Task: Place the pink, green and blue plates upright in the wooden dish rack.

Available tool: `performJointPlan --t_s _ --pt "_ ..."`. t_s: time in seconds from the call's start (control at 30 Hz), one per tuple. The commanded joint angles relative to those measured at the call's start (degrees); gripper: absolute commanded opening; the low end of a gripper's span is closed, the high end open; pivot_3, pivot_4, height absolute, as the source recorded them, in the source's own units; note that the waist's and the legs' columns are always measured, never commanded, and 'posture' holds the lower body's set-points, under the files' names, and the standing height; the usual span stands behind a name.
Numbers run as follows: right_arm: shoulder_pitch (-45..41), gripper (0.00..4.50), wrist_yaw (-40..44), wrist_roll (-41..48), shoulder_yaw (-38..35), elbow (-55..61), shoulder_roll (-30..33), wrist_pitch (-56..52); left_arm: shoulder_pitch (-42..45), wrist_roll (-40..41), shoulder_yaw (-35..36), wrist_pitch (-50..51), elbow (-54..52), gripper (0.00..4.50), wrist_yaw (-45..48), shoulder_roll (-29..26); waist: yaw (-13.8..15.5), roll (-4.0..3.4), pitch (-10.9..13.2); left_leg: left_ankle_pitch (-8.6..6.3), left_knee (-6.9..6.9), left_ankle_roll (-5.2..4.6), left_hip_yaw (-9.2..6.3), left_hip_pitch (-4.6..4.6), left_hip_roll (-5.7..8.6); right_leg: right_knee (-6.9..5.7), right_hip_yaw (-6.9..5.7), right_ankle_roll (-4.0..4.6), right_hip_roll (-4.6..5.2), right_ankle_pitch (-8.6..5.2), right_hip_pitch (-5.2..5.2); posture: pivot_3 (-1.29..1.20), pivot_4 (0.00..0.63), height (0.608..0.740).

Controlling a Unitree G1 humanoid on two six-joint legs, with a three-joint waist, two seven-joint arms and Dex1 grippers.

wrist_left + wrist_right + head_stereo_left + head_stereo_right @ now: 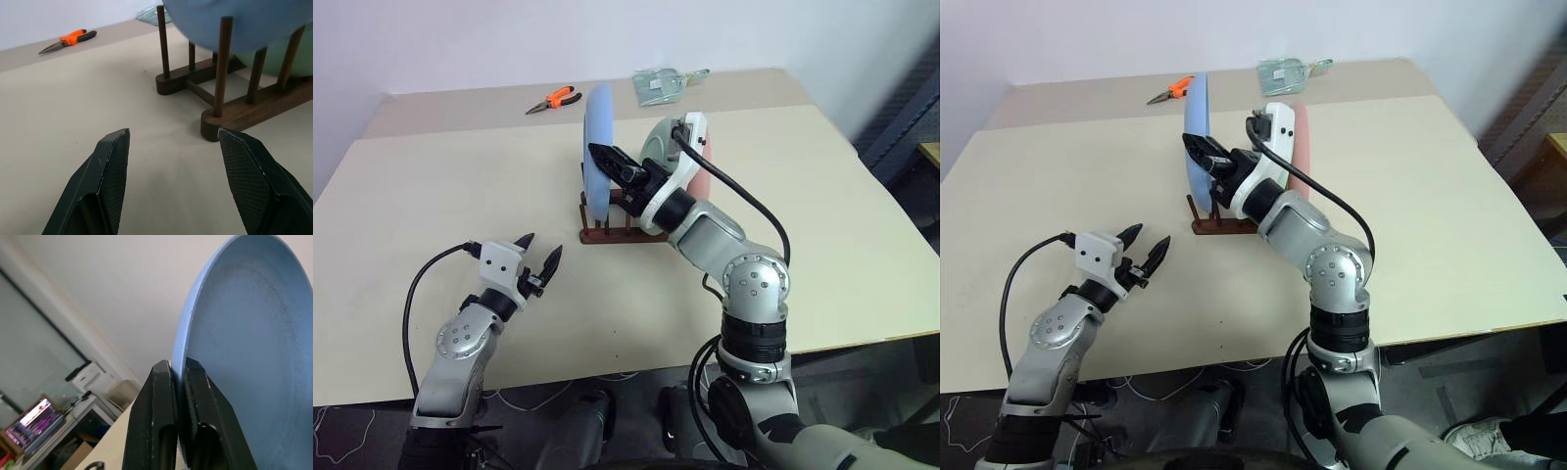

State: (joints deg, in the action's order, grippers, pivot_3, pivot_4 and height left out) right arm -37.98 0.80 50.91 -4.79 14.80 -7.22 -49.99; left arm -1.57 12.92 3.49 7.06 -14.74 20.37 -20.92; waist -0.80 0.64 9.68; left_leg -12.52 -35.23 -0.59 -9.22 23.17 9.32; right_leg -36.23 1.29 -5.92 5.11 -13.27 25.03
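Right gripper: fingers pinched nearly shut on the rim of the blue plate. The wrist view shows the rim caught between the two black pads. The plate stands on edge, its lower part down among the pegs at the left end of the rack. Whether it is fully seated between two pegs or partly carried by the grip, I cannot tell.

Left gripper: fingers spread about halfway, holding nothing. It hangs low over the table, near the rack's front left corner but apart from it, pointing toward the rack.

Working rightward from the blue plate along the rack: green plate upright to the right of it, partly hidden by the right wrist. Pink plate to the right of the green one, at the right end, also on edge.

Beyond the rack, toward the table's far edge: orange-handled pliers to the left and a clear plastic dustpan to the right. Neither is part of the job.

Progress, as I read it: all three plates are at the rack and standing. Pink and green look finished. The blue one is the last and is in its final stage. What remains is to confirm it sits between pegs, let go of the rim, and draw the right arm clear without knocking it. The chief risk is the plate tipping on release.
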Motion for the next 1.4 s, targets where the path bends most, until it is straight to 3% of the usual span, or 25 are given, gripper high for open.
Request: performJointPlan --t_s 0.03,0.17,0.33,0.5,0.67,0.77,0.97,1.17,1.4 --pt "-3.35 0.0 -1.75 1.16 -0.19 -0.7 -1.72 -0.04 0.13 -0.62 0.26 -0.85 -2.15 2.92 0.2 0.2 0.0 0.0 0.0 0.0 0.0 0.0 0.0 0.0 0.0 0.0 0.0 0.0 0.0 0.0 0.0 0.0 0.15 0.74" --pt "-4.16 1.48 -0.81 -0.6 1.23 -1.76 0.02 0.13 -0.07 -0.89 0.13 -0.84 -2.27 2.97 0.44 0.42 0.01 -0.01 0.0 0.0 0.01 0.0 0.0 0.0 -0.01 0.0 0.0 0.0 0.0 0.0 0.0 0.0 0.15 0.74" --pt "-6.59 4.01 4.78 -7.63 6.51 -0.23 5.8 3.06 -0.38 -1.32 0.09 -0.77 -2.44 2.97 0.81 0.58 0.0 -0.01 0.0 0.01 0.01 0.0 0.01 0.0 -0.01 0.0 0.0 0.01 -0.01 0.01 0.02 0.0 0.15 0.74" --pt "-9.31 4.01 13.42 -15.51 11.31 3.46 14.96 8.56 -0.45 -1.37 0.07 -0.66 -2.49 2.97 0.95 0.68 0.02 -0.01 -0.01 0.0 0.0 0.0 0.03 0.01 -0.01 0.0 -0.01 0.0 0.0 0.0 0.02 0.0 0.15 0.74" --pt "-8.65 4.01 22.07 -19.53 9.7 7.37 27.05 11.72 -0.35 -1.19 -0.12 -0.63 -2.52 2.97 1.42 0.64 0.28 0.02 -0.02 0.0 -0.01 0.0 0.03 0.03 -0.01 0.05 -0.03 0.0 0.02 0.01 -0.02 0.0 0.15 0.74" --pt "-3.45 3.18 30.85 -20.5 6.52 11.66 39.27 13.18 0.17 0.11 -0.88 0.38 -3.03 2.97 3.5 0.11 0.54 0.04 -0.03 0.0 -0.04 -0.01 0.01 0.05 -0.01 0.11 -0.05 0.0 0.05 0.0 -0.07 0.0 0.15 0.74" --pt "10.7 0.04 41.71 -23.64 2.78 18.54 57.36 15.89 1.63 2.54 -4.83 3.12 -5.04 2.97 10.98 -2.04 1.43 0.03 -0.02 -0.05 -0.08 -0.08 0.15 0.09 -0.06 0.19 -0.05 -0.02 0.11 -0.01 -0.1 0.0 0.15 0.74" --pt "16.39 0.04 40.89 -28.75 5.48 20.75 59.51 15.79 3.5 3.81 -7.29 4.71 -5.95 2.97 15.73 -3.27 1.43 0.03 -0.02 -0.05 -0.12 -0.09 0.35 0.06 -0.2 0.19 -0.04 -0.01 0.13 -0.01 -0.09 0.0 0.15 0.74" --pt "13.84 0.04 38.2 -38.21 12.78 14.98 55.96 18.01 3.88 3.26 -7.64 4.98 -5.92 2.97 16.96 -3.72 1.51 0.04 -0.01 -0.07 -0.17 -0.11 0.39 0.09 -0.19 0.21 -0.04 -0.01 0.14 -0.01 -0.09 0.0 0.15 0.74"
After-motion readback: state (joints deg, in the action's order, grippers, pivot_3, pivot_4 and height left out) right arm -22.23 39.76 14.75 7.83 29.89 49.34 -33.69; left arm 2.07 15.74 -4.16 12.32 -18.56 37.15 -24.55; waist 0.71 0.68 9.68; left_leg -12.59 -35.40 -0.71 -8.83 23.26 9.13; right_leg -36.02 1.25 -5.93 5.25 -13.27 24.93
